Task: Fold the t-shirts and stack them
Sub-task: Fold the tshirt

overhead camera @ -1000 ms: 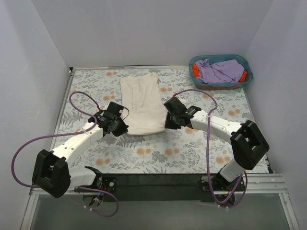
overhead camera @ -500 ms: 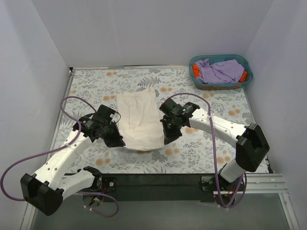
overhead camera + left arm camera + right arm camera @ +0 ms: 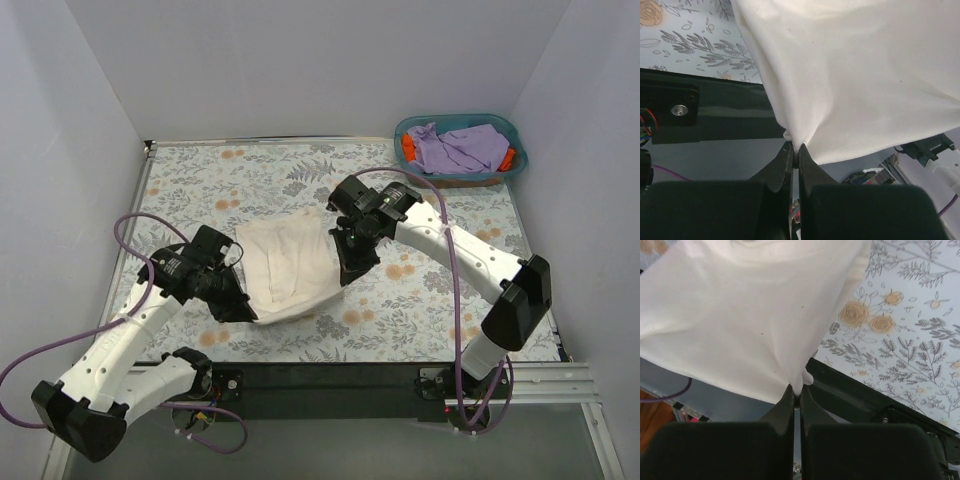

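The cream t-shirt (image 3: 288, 265) is lifted off the table at its near end and hangs between my two grippers; its far end seems to rest on the floral tablecloth (image 3: 200, 190). My left gripper (image 3: 243, 310) is shut on the near left corner of the cream t-shirt (image 3: 850, 75). My right gripper (image 3: 346, 274) is shut on the near right corner of the cream t-shirt (image 3: 755, 325). A lavender garment (image 3: 458, 147) and an orange-red garment (image 3: 407, 148) lie in the teal basket (image 3: 462, 122) at the back right.
White walls close in the table on three sides. The black base rail (image 3: 330, 378) runs along the near edge. Purple cables (image 3: 55, 345) loop beside both arms.
Both grippers have pulled the shirt's near end towards the front and raised it. The left gripper moved nearer and left; the right arm lifted. The shirt stays mostly smooth between the grippers.
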Action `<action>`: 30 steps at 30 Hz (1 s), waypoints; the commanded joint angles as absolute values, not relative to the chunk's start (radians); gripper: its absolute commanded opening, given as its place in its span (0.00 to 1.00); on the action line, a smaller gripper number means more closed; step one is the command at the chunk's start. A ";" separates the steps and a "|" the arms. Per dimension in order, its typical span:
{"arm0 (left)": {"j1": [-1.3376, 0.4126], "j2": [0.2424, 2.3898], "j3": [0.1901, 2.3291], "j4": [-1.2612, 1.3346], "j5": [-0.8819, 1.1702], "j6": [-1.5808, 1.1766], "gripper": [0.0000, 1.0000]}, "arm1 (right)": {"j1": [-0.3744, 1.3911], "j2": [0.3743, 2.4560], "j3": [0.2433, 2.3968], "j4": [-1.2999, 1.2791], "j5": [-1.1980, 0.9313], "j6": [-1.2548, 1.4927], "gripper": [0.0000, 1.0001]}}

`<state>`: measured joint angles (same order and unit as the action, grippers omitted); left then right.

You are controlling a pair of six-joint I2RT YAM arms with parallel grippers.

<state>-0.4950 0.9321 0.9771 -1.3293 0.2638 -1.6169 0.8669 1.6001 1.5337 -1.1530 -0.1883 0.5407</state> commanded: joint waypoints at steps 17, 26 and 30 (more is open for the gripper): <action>-0.466 1.046 1.029 -1.112 -0.043 -1.660 0.00 | 0.804 1.874 1.962 -1.204 -0.083 0.437 0.01; -0.403 1.063 1.032 -1.048 -0.060 -1.663 0.00 | 0.779 1.942 2.094 -1.204 -0.064 0.417 0.01; -0.374 1.063 1.012 -1.014 -0.048 -1.664 0.00 | 0.770 1.963 2.144 -1.201 -0.037 0.405 0.01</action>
